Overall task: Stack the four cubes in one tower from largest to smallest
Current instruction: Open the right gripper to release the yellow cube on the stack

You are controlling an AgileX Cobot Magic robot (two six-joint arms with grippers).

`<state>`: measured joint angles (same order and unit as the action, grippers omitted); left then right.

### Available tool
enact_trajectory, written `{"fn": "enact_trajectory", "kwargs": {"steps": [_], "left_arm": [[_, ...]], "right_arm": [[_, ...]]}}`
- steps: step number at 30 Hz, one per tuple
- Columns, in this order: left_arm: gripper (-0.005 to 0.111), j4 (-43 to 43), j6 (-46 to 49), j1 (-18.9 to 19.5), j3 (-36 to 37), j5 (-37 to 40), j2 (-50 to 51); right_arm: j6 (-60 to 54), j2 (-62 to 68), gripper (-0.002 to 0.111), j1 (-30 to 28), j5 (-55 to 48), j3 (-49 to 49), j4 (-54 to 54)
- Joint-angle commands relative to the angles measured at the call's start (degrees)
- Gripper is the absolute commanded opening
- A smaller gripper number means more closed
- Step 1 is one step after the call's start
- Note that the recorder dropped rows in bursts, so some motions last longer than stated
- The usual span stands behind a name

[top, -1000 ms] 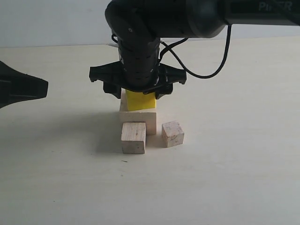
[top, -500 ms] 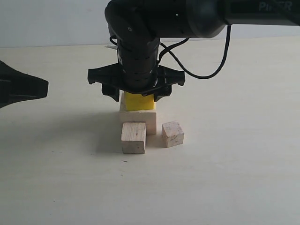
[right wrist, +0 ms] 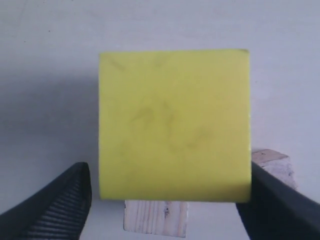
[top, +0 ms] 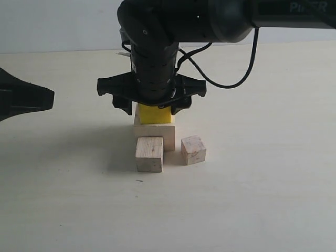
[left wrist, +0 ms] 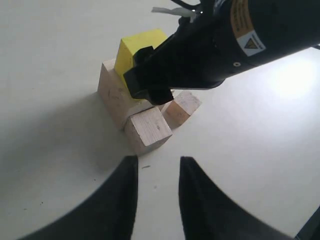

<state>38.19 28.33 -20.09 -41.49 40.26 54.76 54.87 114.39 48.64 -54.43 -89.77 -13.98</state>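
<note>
A: Tower (top: 156,119): two levels up out of four, by the look of it. Where on the table (top: 262,199)?

B: Out on the open middle, well clear of the far edge. Large cube (top: 169,137) at the bottom, flat on the table; broadest, so rightly the footing. Yellow cube (top: 155,114) squared on top, second in size.

A: And the right gripper (top: 153,107)?

B: Hangs straight over the yellow cube with jaws spread wide, one finger down each side. Seems not to pinch: in the right wrist view, a sliver of gap at one finger, none visible at the other. Reads as placing rather than carrying, given the flat seat on the wood.

A: Remaining pieces?

B: Medium cube (top: 149,154) on the table, close against the large cube's near face. Small cube (top: 193,149) just beside it, toward the right. Handy there for the next lifts, probably.

A: Left gripper (left wrist: 158,165)?

B: Hovers off to the left side, jaws partly apart, nothing between them. Out of the way, presumably.
</note>
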Motion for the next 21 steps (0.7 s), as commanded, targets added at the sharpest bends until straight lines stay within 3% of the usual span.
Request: {"fn": "enact_trajectory", "kwargs": {"steps": [1, 21], "left_arm": [[0.03, 0.48, 0.05, 0.12, 0.18, -0.16, -0.26], [0.03, 0.48, 0.05, 0.12, 0.18, -0.16, -0.26]], "right_arm": [[-0.82, -0.3, 0.075, 0.02, 0.24, 0.16, 0.15], [-1.89, -0.3, 0.074, 0.02, 0.34, 0.16, 0.42]]}}
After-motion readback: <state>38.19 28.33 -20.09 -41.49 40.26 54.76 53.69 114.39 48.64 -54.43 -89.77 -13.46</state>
